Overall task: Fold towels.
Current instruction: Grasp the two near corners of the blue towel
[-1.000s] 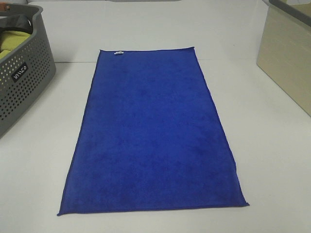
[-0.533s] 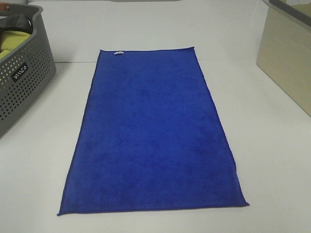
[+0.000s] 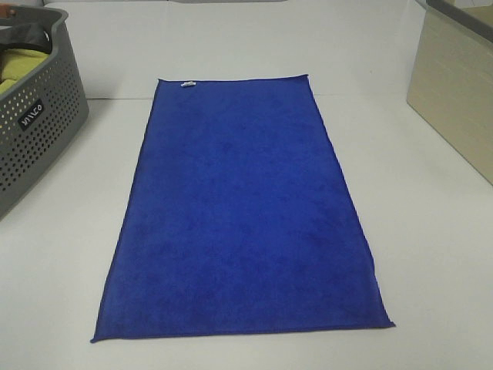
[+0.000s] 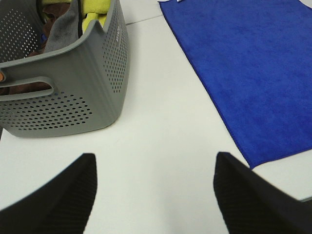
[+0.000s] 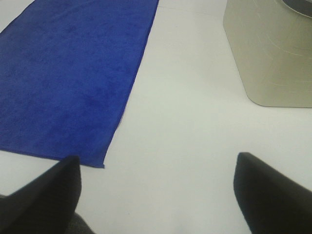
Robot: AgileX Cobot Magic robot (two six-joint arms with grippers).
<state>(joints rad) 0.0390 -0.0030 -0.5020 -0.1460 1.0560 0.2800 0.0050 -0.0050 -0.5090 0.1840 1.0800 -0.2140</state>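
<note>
Left gripper: the left gripper has its jaws spread wide with bare table between them. Only its two dark fingertips show; the rest is cut off by the frame edge.
Right gripper: the right gripper is likewise parted and empty, its dark fingertips cropped the same way.
Towel: the deep-blue rectangular cloth towel lies flat and unfolded in the middle of the white tabletop, apart from both grippers. One near corner sits just beyond each gripper.
Tag: a small white tag is at the towel's far edge, too small to read.
Basket: a grey perforated plastic laundry basket stands left of the towel, not touching it and partly out of frame.
Basket contents: a yellow-green cloth and a grey cloth, mostly hidden by the wall.
Box: a beige flat-sided box stands right of the towel, its top cut off.
</note>
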